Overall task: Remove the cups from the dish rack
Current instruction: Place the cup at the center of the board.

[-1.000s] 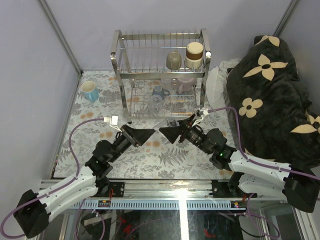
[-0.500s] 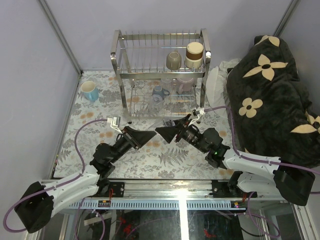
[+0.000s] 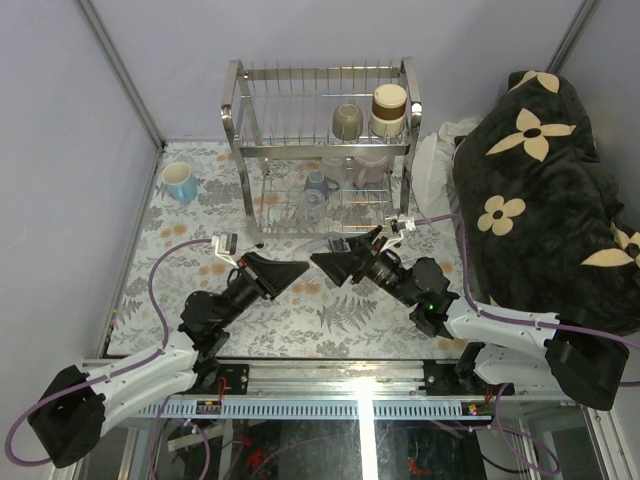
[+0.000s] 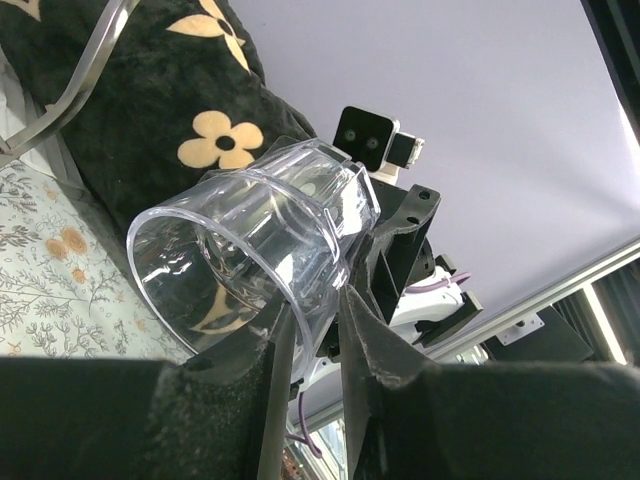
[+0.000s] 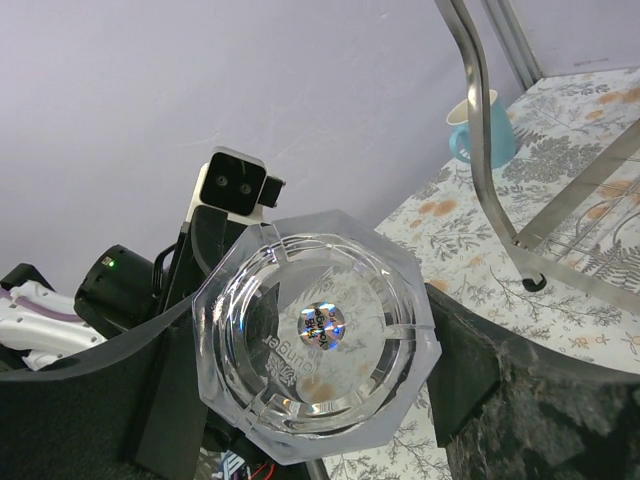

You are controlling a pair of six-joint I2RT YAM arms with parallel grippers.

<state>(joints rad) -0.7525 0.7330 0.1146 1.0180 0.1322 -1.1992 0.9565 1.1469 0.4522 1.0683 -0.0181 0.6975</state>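
1. Table: a fern-print covered table point(image 3: 340, 320) carries the whole set-up. A black plush blanket with cream flowers point(image 3: 540, 200) lies along its right side and is not part of the job.

2. Rack: the 2-tier chrome wire dish rack point(image 3: 290, 152) stands at the far middle of the table. The arms meet in front of it, so both can work there without striking its posts.

3. Grippers: the right gripper point(image 3: 328, 262) has its 2 fingers spread wide across the body of the clear faceted drinking glass point(image 4: 250, 250), which it holds on its side above the table with the mouth toward the other arm. The left gripper point(image 4: 318, 325) has its fingers drawn narrow, pinching the wall of the glass at the rim. This reads as a hand-over: the mouth is offered so that the thin rim can be taken.

4. Cups not yet unloaded:
- Upper tier: 1 olive-grey mug point(image 3: 347, 121) just beside 1 brown-and-cream cup point(image 3: 389, 108).
- Lower tier: 1 pale lilac mug point(image 3: 370, 168) and 1 grey-blue cup point(image 3: 318, 184). Any further clear glass there is too faint to count.

5. Cup already out: 1 light blue mug point(image 3: 181, 184) stands upright on the table, well left of the rack.
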